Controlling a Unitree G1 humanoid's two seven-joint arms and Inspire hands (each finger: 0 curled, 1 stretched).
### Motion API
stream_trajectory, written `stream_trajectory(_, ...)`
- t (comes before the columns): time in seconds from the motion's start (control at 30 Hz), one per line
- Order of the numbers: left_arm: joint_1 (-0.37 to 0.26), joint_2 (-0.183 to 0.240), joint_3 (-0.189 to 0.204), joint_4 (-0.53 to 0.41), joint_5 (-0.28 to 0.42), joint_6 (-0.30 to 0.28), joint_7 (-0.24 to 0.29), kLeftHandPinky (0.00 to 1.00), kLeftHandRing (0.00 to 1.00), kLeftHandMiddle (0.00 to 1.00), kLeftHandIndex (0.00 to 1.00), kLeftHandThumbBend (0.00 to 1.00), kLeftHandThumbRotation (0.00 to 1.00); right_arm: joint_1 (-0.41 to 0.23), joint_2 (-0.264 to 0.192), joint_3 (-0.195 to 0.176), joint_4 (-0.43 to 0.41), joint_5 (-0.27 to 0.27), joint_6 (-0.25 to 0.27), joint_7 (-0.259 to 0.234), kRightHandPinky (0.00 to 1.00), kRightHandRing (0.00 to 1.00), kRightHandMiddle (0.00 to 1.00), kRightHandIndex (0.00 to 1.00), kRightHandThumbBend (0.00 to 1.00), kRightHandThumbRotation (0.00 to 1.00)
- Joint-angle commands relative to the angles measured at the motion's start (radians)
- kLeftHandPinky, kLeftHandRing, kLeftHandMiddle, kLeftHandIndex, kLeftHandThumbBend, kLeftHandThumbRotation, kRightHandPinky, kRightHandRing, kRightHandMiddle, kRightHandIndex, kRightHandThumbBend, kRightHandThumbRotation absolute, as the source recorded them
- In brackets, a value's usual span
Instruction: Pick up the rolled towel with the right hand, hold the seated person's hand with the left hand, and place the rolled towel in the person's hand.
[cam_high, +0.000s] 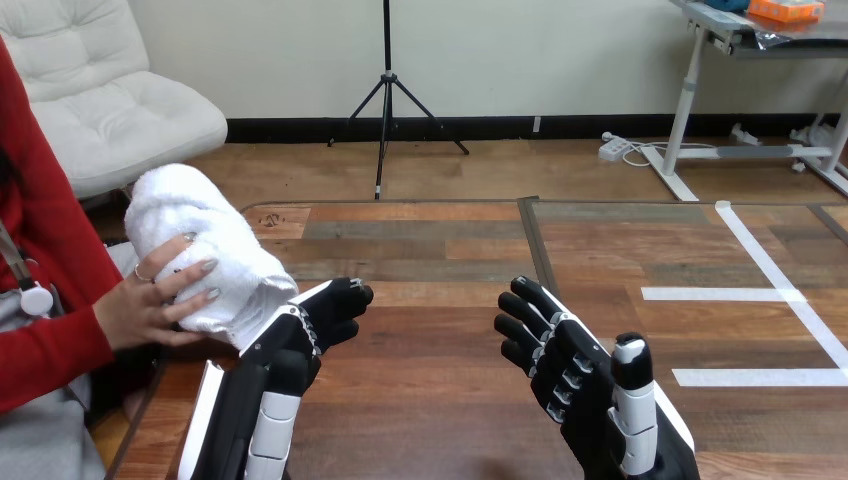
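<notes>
Our left hand (305, 330) hangs half-open, empty, just beside the towel (200, 240) the person's hand (150, 300) grips; right hand (570, 370) relaxed, empty too.

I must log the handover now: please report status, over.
Hands open: left hand beside the rolled towel, right hand empty. Towel held in the person's hand. Nothing in the way.

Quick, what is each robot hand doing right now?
Left robot hand: open, holding nothing, beside the white rolled towel.
Right robot hand: open, empty.
</notes>
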Motion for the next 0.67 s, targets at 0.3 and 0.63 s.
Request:
stream_trajectory(0.3, -0.040, -0.032, 0.015, -0.031, 0.001, -0.014, -0.001, 0.81, 0.81, 0.77, 0.74, 0.73, 1.00, -0.025, 0.005, 0.009, -0.024, -0.019, -0.028, -0.015, 0.96, 0.94, 0.94, 0.94, 1.00, 1.00)
stream_trajectory(0.63, -0.042, -0.034, 0.021, -0.037, -0.001, -0.004, 0.005, 0.79, 0.80, 0.76, 0.73, 0.74, 1.00, -0.026, 0.008, 0.011, -0.021, -0.016, -0.031, -0.017, 0.96, 0.94, 0.94, 0.94, 1.00, 1.00)
